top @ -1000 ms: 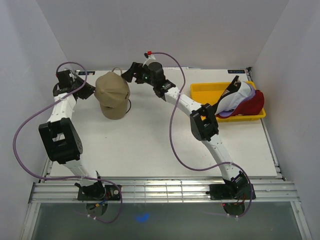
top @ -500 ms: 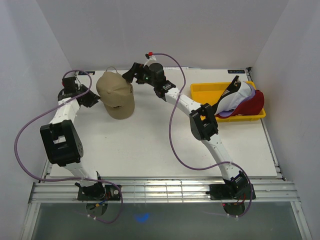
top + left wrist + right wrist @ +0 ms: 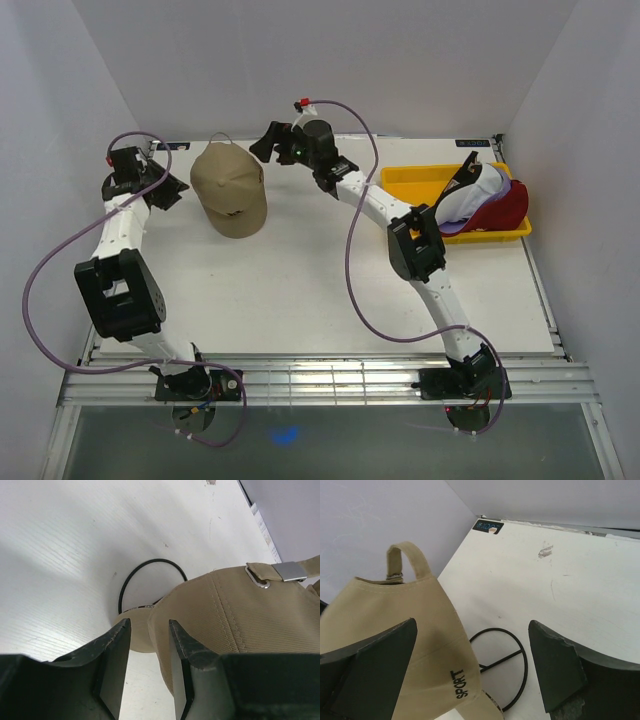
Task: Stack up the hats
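A tan hat (image 3: 232, 188) sits on a stand with a black wire ring base (image 3: 502, 660) at the back left of the table. My left gripper (image 3: 166, 191) hangs just left of it, apart from it. In the left wrist view the left gripper (image 3: 147, 625) is open with the tan hat's edge showing between its fingers, and the rest of the hat (image 3: 240, 610) lies just beyond the right finger. My right gripper (image 3: 270, 146) hovers behind the hat, open wide. In the right wrist view the right gripper (image 3: 472, 625) looks down on the tan hat (image 3: 405, 615). White (image 3: 482, 188) and red (image 3: 513, 206) hats lie piled at the right.
A yellow tray (image 3: 410, 186) at the back right holds the piled hats, with a black brim (image 3: 459, 180) and a purple edge (image 3: 450, 229) showing among them. White walls close the table on the left, back and right. The wire ring (image 3: 152, 560) rests on the table under the tan hat.
My left gripper pushed the tan hat slightly right, then widened its jaws and backed off to the left. The right gripper rose a little behind the hat.
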{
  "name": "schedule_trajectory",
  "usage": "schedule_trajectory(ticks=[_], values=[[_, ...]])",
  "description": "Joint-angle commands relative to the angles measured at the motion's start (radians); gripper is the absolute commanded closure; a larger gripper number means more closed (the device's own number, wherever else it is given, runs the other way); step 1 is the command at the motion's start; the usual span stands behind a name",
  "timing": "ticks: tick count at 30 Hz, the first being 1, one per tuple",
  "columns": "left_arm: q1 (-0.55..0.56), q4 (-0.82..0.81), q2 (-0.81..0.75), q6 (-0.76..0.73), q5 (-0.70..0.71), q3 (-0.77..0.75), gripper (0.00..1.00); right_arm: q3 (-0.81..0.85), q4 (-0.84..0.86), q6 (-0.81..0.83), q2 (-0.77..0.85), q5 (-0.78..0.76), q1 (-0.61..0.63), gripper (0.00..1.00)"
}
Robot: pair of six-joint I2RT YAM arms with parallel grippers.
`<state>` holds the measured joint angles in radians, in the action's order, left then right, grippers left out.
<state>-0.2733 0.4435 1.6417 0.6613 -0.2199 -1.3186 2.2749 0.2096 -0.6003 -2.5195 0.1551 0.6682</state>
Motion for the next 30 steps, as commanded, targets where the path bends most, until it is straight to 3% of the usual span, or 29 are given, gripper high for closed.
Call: schedule_trajectory(ticks=[1,7,10,15,18,24,28,30], values=[[-0.032,0.018,-0.075,-0.023,0.002,-0.053,0.53,-0.021,0.022,0.040,0.149,-0.019,-0.018,0.03],[-0.038,0.026,-0.115,-0.048,-0.005,-0.106,0.51,-0.032,-0.096,0.072,0.246,-0.012,-0.042,0.01],[-0.038,0.046,-0.123,-0.054,-0.048,-0.169,0.51,-0.121,-0.192,0.063,0.356,-0.025,-0.073,0.00],[0.018,0.093,-0.141,-0.100,-0.078,-0.293,0.50,-0.267,-0.447,0.056,0.612,-0.043,-0.208,0.10],[0.132,0.127,-0.122,-0.126,-0.052,-0.395,0.49,-0.457,-0.527,0.057,0.798,-0.037,-0.315,0.12],[0.486,0.110,-0.076,-0.178,0.047,-0.488,0.47,-0.823,-0.559,0.074,1.139,-0.055,-0.458,0.16],[0.716,-0.035,-0.040,-0.166,0.039,-0.452,0.45,-0.946,-0.593,0.060,1.303,-0.074,-0.528,0.18],[0.770,-0.119,0.001,-0.151,-0.002,-0.409,0.45,-0.995,-0.599,0.037,1.395,-0.078,-0.541,0.22]])
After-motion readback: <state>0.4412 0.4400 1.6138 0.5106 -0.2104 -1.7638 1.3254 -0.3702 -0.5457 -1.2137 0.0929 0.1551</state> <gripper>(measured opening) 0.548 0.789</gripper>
